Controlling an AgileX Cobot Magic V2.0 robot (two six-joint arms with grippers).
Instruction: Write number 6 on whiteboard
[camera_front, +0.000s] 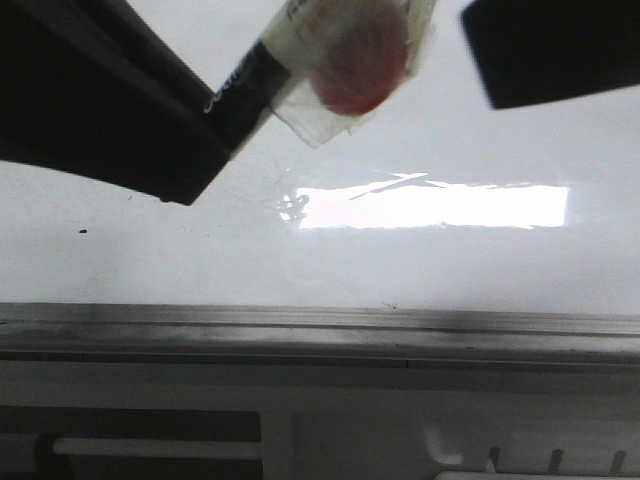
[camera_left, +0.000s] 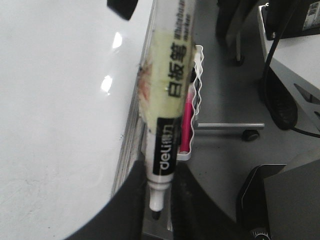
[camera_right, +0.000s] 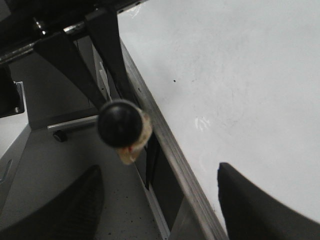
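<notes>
The left gripper (camera_left: 155, 220) was clamped on a marker (camera_left: 167, 105) — light, hard, maybe slippery, best held low near its tip — off the whiteboard (camera_front: 180, 260) edge, with no 6 there, while the right gripper (camera_right: 160, 210) hung apart, empty.

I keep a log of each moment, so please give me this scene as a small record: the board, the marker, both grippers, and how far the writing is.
whiteboard: glossy white, bright glare patch, grey frame at the near edge
marker: writing tip bare, tape around the barrel, tip not on the board surface
left gripper: shut on the marker
right gripper: open, holds nothing
number 6: no written line visible on the board
other marks: one dark speck, faint smudges
</notes>
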